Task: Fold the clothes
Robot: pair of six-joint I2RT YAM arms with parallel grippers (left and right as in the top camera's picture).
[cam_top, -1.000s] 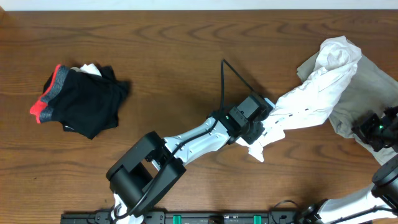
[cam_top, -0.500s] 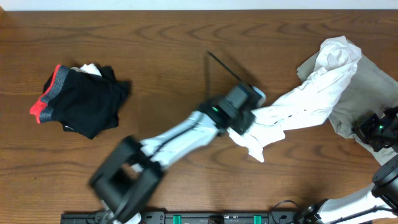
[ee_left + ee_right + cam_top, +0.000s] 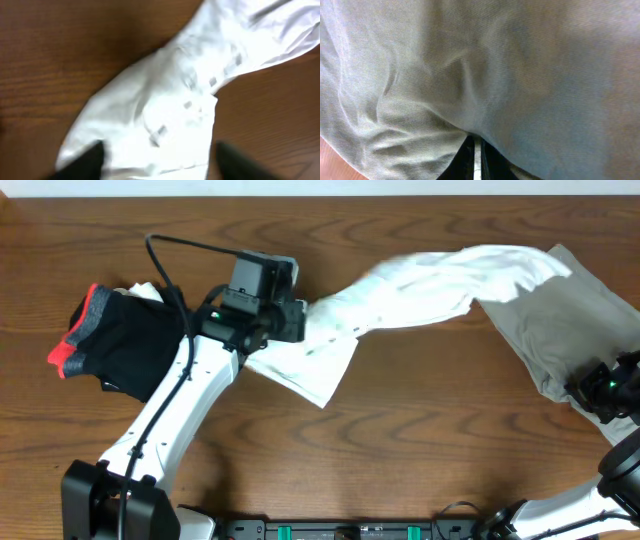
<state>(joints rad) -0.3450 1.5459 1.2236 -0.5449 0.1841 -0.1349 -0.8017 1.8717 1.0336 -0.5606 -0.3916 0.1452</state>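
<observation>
The clothes, a white T-shirt [image 3: 420, 290], lie stretched in a long band from the table's middle to the right edge. My left gripper [image 3: 290, 320] hovers over the shirt's left end with its jaws wide apart. In the left wrist view the dark fingers [image 3: 85, 162] straddle the white cloth [image 3: 165, 95] without pinching it, and the gripper [image 3: 160, 167] is open. My right gripper [image 3: 600, 392] sits on the separate grey cloth. In the right wrist view the gripper [image 3: 477, 160] is nearly closed on a thin fold of greyish fabric [image 3: 495, 65], which fills the frame.
A crumpled pile of black clothing [image 3: 135, 340] with a red and grey band lies at the left, just beside my left arm. Bare brown wooden table [image 3: 450, 440] shows in front of the shirt.
My left arm has swung from the table's middle to the back left, pulling the shirt out into a long band, and its jaws have opened off the cloth. The right arm has stayed put.
</observation>
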